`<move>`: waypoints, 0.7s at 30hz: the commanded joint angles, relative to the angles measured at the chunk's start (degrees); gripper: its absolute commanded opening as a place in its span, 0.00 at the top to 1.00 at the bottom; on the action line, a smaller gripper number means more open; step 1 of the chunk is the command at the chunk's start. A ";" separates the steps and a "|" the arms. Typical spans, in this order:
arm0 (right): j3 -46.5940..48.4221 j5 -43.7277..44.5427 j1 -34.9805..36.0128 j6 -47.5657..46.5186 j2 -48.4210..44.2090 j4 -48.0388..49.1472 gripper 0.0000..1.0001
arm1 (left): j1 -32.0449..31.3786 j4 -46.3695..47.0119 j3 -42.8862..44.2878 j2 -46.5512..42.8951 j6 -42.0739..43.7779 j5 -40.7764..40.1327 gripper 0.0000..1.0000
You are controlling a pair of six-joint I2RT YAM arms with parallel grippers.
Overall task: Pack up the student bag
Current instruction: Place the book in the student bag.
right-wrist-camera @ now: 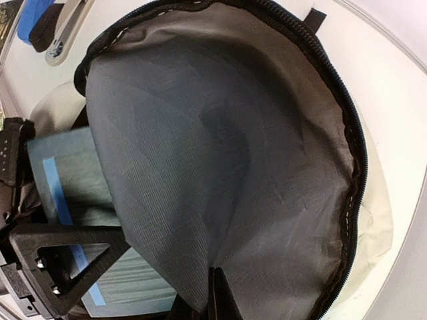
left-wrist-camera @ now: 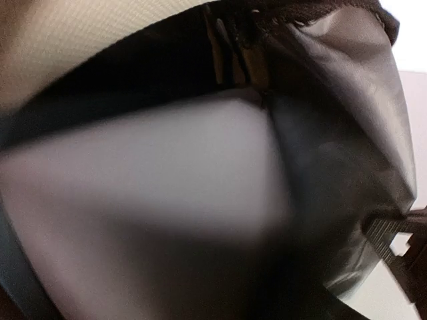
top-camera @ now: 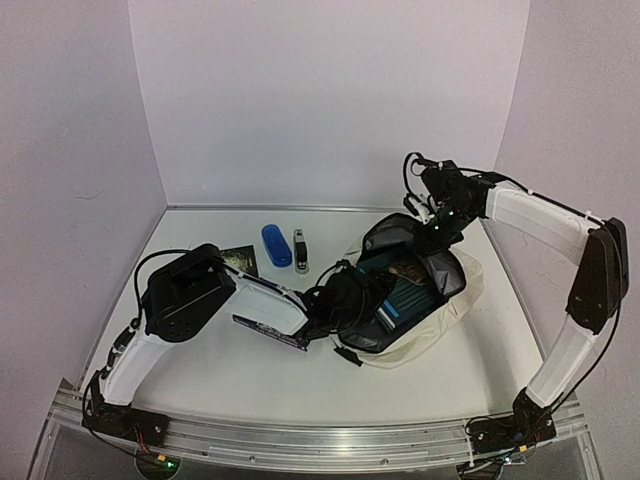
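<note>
1. Top external view shows you the student bag [top-camera: 440, 325] lying on the table [top-camera: 250, 390], right of centre, with its mouth turned towards the left arm and its flap [top-camera: 400, 232] raised.
2. Your right gripper [top-camera: 437, 215] is at the top rim of that flap. In the right wrist view one finger [right-wrist-camera: 217, 297] sits against the grey lining and the cloth runs down into it, so read this pincer as pinched on the bag's flap, holding it up.
3. Your left gripper [top-camera: 350, 300] is at the bag's mouth, reaching in from the left. The right wrist view shows its black triangular frame [right-wrist-camera: 60, 263] low on the left, just beside a teal book [right-wrist-camera: 67, 187] with a blue stripe that lies inside the bag.
4. The left wrist view is blurred: a pale surface fills its middle with dark lining around it, cream fabric runs along the top and one finger [left-wrist-camera: 393, 243] shows at the right edge. This pincer is wide open, but you cannot tell whether it is holding anything.
5. Behind the left arm, on the table, a blue case [top-camera: 276, 245] lies just beside a grey and black item [top-camera: 300, 250], and a dark card [top-camera: 240, 260] lies near them to the left.
6. A flat book [top-camera: 270, 328] lies under the left forearm, outside the bag.
</note>
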 commanded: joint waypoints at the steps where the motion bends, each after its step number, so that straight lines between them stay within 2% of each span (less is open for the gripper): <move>1: 0.56 0.09 -0.61 1.01 -1.58 1.63 1.00 | 0.03 -13.36 0.39 -8.82 1.14 0.66 0.20; 5: 0.35 -0.49 -0.81 0.85 -1.56 1.64 1.00 | -0.54 -20.63 1.09 -10.88 1.64 1.23 0.19; 7: 0.03 -1.44 -0.77 0.66 -1.75 1.64 1.00 | -0.53 -22.27 1.21 -11.05 1.79 2.11 0.22; 11: -0.73 -4.68 -0.75 0.31 -2.33 1.64 1.00 | -0.53 -21.10 2.10 -9.37 1.97 5.43 0.39; 14: -1.47 -7.83 -0.76 -0.18 -3.08 1.64 1.00 | -0.32 -16.57 2.50 -7.40 1.67 6.89 0.58; 17: -2.60 -11.27 -0.79 -0.36 -4.34 1.56 1.00 | 0.61 -13.42 4.22 -4.77 1.73 7.97 0.70; 21: -3.12 -12.95 -0.75 -0.37 -6.19 1.34 1.00 | 2.50 -12.66 8.95 -0.46 1.91 9.68 0.76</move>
